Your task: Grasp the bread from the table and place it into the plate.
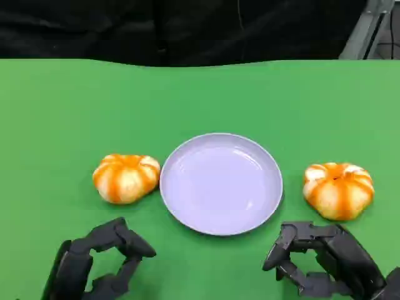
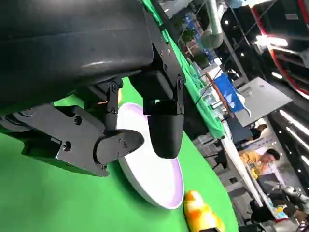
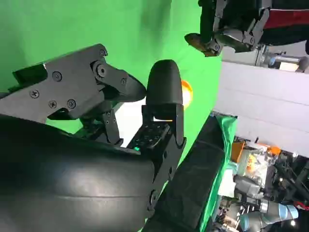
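Bread [image 1: 126,178] sitting left of plate [image 1: 220,183] | looking soft, light; cupping its sides | both hands [image 1: 100,262] [image 1: 325,262] hovering empty, fingers nearly together

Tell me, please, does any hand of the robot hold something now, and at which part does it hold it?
Nothing is held. The left hand and the right hand hover near the table's front edge, fingers nearly together. Both bread rolls lie untouched beside the plate.

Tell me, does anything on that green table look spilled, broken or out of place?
Nothing stands out. The plate sits flat and bare between two whole bread rolls, and both hands hold nothing.
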You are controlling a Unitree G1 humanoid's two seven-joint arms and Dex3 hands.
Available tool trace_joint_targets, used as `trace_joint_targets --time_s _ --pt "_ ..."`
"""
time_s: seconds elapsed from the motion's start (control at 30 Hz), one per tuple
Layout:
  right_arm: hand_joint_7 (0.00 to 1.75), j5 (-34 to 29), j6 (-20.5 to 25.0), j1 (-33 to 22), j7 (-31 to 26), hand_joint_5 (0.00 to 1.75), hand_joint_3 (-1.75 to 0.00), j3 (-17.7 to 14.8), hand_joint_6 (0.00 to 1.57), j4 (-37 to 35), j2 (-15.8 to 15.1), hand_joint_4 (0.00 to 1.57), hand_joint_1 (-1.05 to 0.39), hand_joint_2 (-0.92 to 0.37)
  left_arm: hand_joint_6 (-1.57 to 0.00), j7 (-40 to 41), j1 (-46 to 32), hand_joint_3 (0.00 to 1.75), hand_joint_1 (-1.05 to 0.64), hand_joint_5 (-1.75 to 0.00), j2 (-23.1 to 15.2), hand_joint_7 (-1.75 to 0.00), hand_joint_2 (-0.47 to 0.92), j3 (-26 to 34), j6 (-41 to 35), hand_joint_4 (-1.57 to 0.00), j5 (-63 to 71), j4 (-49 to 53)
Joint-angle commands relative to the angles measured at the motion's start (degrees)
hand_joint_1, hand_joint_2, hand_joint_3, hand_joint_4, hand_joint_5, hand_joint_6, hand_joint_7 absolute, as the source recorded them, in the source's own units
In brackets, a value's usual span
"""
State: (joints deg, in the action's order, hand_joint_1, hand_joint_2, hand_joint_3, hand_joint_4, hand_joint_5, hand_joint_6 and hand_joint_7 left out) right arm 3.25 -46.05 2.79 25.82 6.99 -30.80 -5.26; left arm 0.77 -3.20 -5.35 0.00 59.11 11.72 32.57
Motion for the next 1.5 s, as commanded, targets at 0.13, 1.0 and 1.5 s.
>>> trace_joint_targets --time_s 0.13,1.0,1.5 --pt "1.10 0.85 -0.44 0.64 0.25 1.54 -0.81 -0.81 0.83 -0.67 -0.95 0.76 -0.09 -0.72 -0.83 0.60 0.05 0.69 -0.06 -1.38 -0.75 -1.10 0.75 0.01 -0.02 -0.72 -0.23 -0.30" --pt "1.10 0.83 -0.50 0.69 0.42 1.54 -0.77 -0.84 0.84 -0.69 -0.94 0.76 -0.09 -0.74 -0.85 -1.31 -0.81 0.21 -0.18 -0.27 0.05 0.00 0.92 -0.78 -2.06 -0.87 -5.73 -2.16" --pt "1.12 0.36 -0.81 0.66 0.18 1.56 -0.80 -0.78 0.83 -0.79 -1.01 0.75 -0.09 -0.72 -0.53 4.57 2.30 0.15 -0.47 0.00 -1.66 0.00 0.92 3.87 1.43 -0.71 1.49 -1.38"
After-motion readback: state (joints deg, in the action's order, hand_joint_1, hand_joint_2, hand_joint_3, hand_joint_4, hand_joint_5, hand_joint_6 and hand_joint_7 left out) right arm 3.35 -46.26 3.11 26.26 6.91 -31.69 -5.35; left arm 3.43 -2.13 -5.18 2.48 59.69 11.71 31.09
